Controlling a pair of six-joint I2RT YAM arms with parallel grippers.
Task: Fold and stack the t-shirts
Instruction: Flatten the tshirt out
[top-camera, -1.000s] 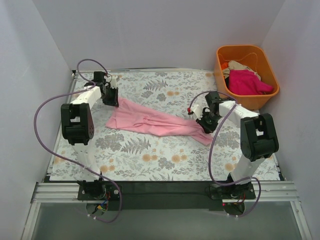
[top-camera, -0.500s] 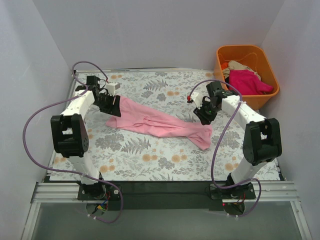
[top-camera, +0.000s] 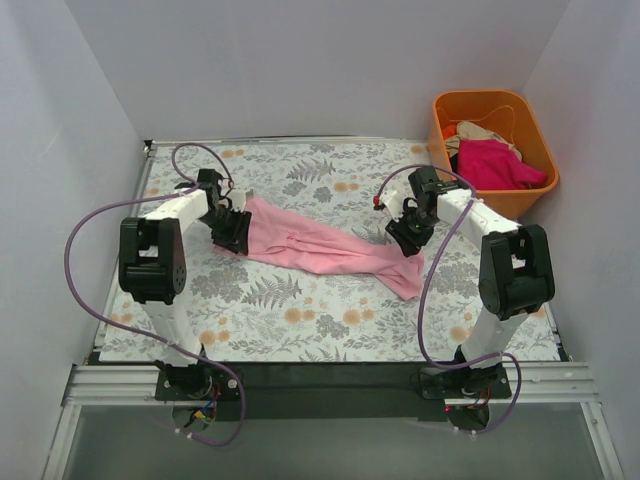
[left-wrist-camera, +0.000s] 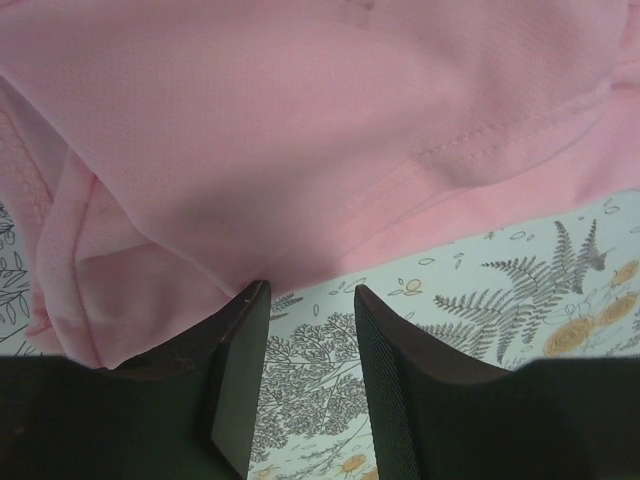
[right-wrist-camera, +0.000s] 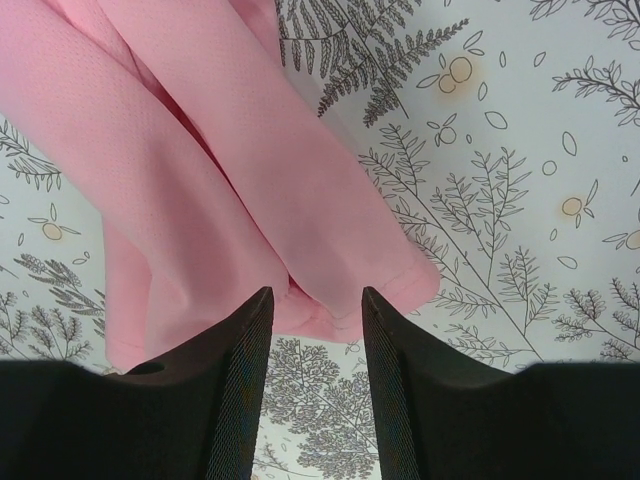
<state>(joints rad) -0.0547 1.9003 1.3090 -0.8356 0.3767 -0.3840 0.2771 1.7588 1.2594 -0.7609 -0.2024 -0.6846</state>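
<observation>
One light pink t-shirt (top-camera: 320, 245) is lying bunched on the table (top-camera: 300, 310), its long axis running far left to near right. The left gripper (left-wrist-camera: 310, 290) and right gripper (right-wrist-camera: 316, 292) are sitting at its ends, jaws parted, gripping nothing. The far-right orange tub (top-camera: 445, 100) is holding a magenta shirt (top-camera: 495, 165) and a cream shirt (top-camera: 478, 132).

The light pink t-shirt (left-wrist-camera: 330, 110) is seen as soft, matt cloth with a fine knitted weave and a stitched hem. The table cover (top-camera: 300, 310) is shown as a smooth, matt sheet printed with ferns and flowers. On the left gripper (left-wrist-camera: 305, 297) and the right gripper (right-wrist-camera: 315, 297), matt black fingers with finely ribbed inner faces are seen. At the far right corner, the orange tub (top-camera: 480, 95) is made of smooth, slightly glossy plastic. Along the near edge, a dull metal rail (top-camera: 110, 383) is seen.
</observation>
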